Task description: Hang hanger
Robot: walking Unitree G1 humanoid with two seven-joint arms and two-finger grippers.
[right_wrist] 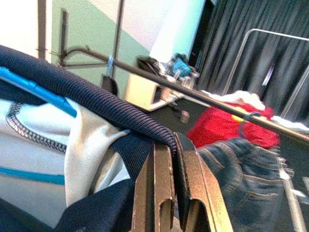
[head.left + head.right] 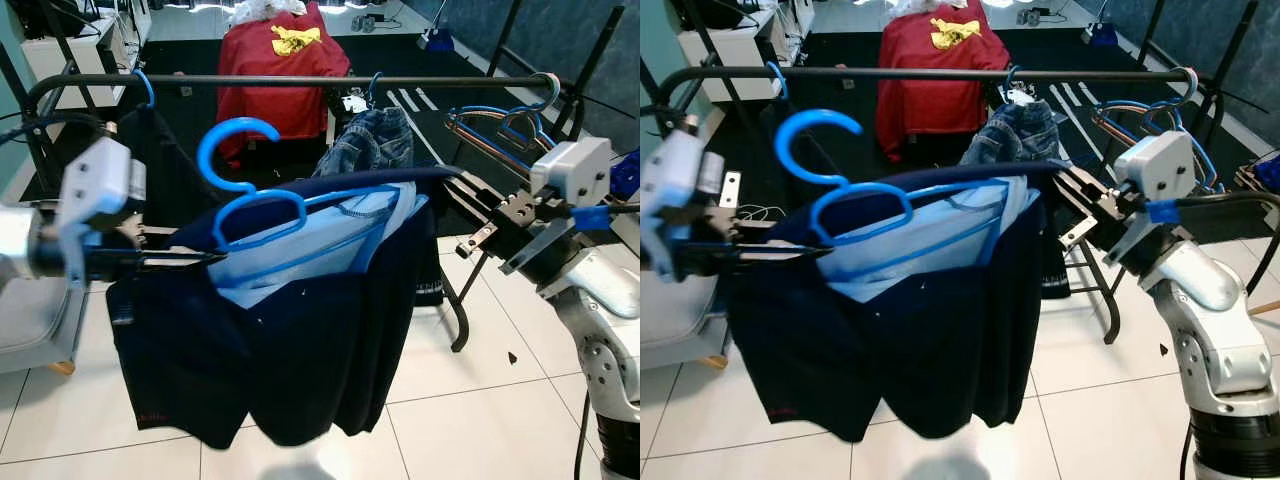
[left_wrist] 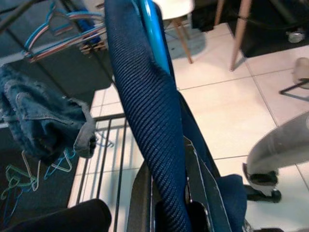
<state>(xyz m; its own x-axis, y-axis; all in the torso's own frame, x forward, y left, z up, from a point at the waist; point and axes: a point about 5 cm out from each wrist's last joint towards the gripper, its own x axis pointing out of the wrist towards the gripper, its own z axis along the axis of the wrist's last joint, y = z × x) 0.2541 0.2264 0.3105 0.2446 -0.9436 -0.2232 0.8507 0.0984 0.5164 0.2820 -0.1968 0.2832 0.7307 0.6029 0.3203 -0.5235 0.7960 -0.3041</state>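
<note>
A blue hanger (image 2: 262, 200) carrying a pair of navy shorts (image 2: 300, 340) (pale blue lining showing) hangs between both grippers, below the black clothes rail (image 2: 300, 80). The left gripper (image 2: 205, 258) and right gripper (image 2: 462, 190) each pinch the shorts' waistband.

Each arm was silver-grey metal with rounded, jointed housings. A pale grey, box-shaped camera module sat on each wrist. The right gripper (image 2: 1072, 190) had long black fingers on a black bracket, a blue clip and black cables behind it. The left gripper (image 2: 190, 258) had matching black fingers.
</note>
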